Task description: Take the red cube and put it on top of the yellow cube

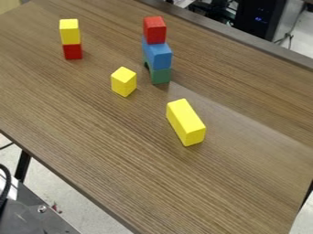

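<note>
Woodgrain (92, 132) beneath red cube (154, 30) atop oblong blue block (158, 55) near sharp-edged yellow cube (124, 82), tool's state unclear.

2-cube stack (70, 33) L, 3-block stack (158, 55) ctr-back, cube (123, 82) btwn in front, long block (185, 122) front R

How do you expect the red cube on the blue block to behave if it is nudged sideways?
Flat-sided, the red cube looks stiff and unlikely to roll. Perched atop the blue block, it could slide or topple off.
</note>
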`<state>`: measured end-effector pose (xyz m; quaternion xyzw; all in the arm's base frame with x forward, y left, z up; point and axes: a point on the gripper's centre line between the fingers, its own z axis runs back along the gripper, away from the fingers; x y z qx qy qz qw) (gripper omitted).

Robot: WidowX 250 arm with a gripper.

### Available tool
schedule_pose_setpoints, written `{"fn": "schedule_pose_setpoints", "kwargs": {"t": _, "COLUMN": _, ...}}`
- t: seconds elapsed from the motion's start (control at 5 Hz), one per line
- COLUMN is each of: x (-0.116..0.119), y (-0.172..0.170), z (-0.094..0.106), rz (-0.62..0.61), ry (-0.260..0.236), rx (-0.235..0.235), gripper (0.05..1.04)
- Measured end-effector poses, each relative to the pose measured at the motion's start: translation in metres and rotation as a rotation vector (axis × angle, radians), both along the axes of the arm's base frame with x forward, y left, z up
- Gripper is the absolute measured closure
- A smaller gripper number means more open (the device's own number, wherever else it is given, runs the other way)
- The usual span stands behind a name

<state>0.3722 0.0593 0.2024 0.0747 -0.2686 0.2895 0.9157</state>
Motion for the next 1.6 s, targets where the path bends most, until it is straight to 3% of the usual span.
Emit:
{"fn": "schedule_pose_setpoints", "kwargs": {"t": 0.4, "x": -0.009, "y": 0.000, "z": -0.023, "rz": 0.002, "ry": 0.068, "rx": -0.001, "gripper": 0.084}}
{"fn": "schedule_pose_setpoints", "kwargs": {"t": 0.8, "x": -0.018, "y": 0.008, "z": -0.035, "rz": 0.051, "ry": 0.105, "rx": -0.039, "gripper": 0.084}}
{"fn": "schedule_pose_setpoints", "kwargs": {"t": 1.0, "x": -0.016, "y": 0.013, "z": -0.051, "rz": 0.088, "ry": 0.129, "rx": -0.048, "gripper": 0.084}}
{"fn": "schedule_pose_setpoints", "kwargs": {"t": 1.6, "x": -0.007, "y": 0.015, "z": -0.075, "rz": 0.169, "ry": 0.126, "rx": -0.077, "gripper": 0.084}}
